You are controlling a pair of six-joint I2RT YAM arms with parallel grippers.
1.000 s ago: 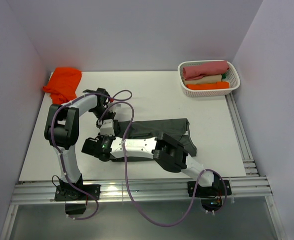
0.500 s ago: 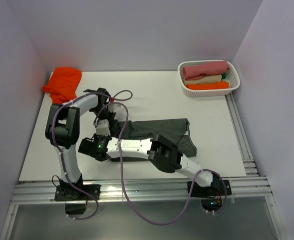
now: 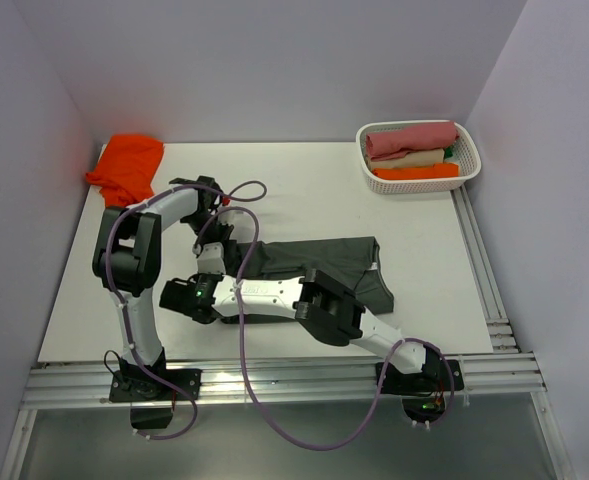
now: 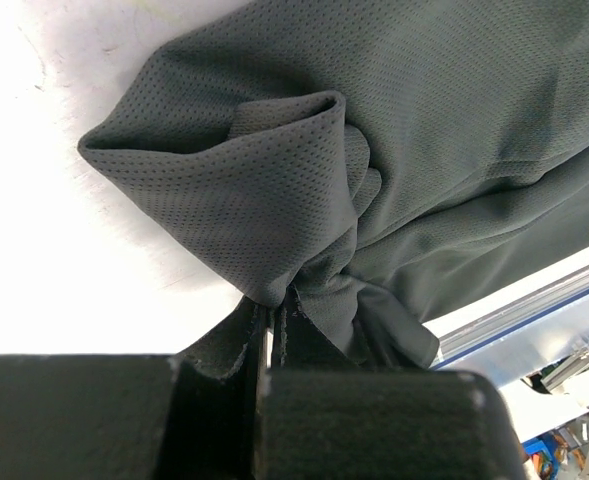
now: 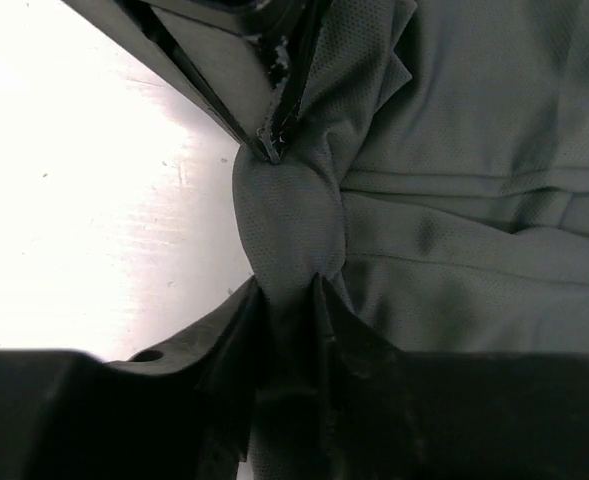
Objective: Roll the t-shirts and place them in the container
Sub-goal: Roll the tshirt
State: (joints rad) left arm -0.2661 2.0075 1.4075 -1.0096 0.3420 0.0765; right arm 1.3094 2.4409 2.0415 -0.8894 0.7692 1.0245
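Note:
The dark charcoal t-shirt (image 3: 324, 262) lies spread across the middle of the table, its left edge gathered into a bunch (image 4: 264, 190). My left gripper (image 4: 274, 305) is shut on that bunched edge. My right gripper (image 5: 292, 285) sits just beside it, with a twisted fold of the same shirt (image 5: 289, 215) pinched between its jaws. The left gripper's fingertips (image 5: 269, 148) show at the top of the right wrist view, a short way from the right jaws. In the top view both grippers meet at the shirt's left end (image 3: 219, 250). The orange t-shirt (image 3: 126, 165) lies crumpled at the back left corner.
A white basket (image 3: 368, 168) at the back right holds rolled shirts in pink, cream and orange. Purple cables loop over the table above the left arm. A metal rail (image 3: 274, 380) runs along the near edge, and another along the right side.
The right gripper's jaws have narrowed onto the bunched shirt edge, and its wrist has shifted slightly left. The left gripper keeps its grip and has hardly moved.

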